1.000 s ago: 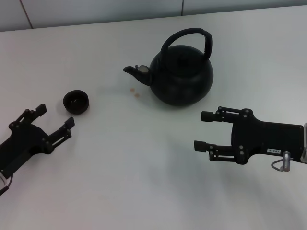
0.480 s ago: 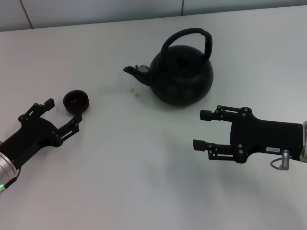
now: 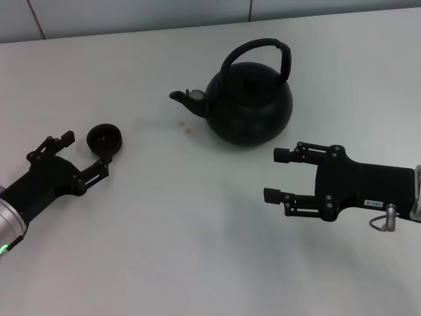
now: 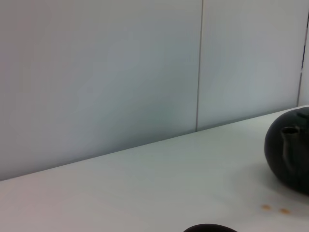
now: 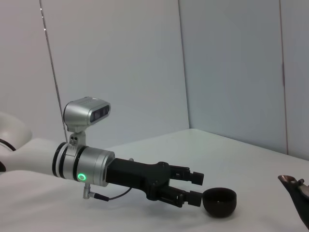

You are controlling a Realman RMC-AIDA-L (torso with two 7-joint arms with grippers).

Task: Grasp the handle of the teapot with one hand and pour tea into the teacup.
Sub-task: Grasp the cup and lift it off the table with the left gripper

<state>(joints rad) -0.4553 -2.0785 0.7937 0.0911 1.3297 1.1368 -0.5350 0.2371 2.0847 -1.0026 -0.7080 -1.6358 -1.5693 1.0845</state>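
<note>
flanking the teacup [image 3: 104,139], left gripper [image 3: 85,155] wide; right gripper [image 3: 277,175] wide near teapot [image 3: 248,102].

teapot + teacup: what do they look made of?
Teapot: matte black with only dull highlights, so it looks like cast iron or dark stoneware; can't tell which. Its handle has a thicker, seemingly wrapped section. Teacup: same matte black finish, probably ceramic or iron. Both sit on the smooth white table.
</note>
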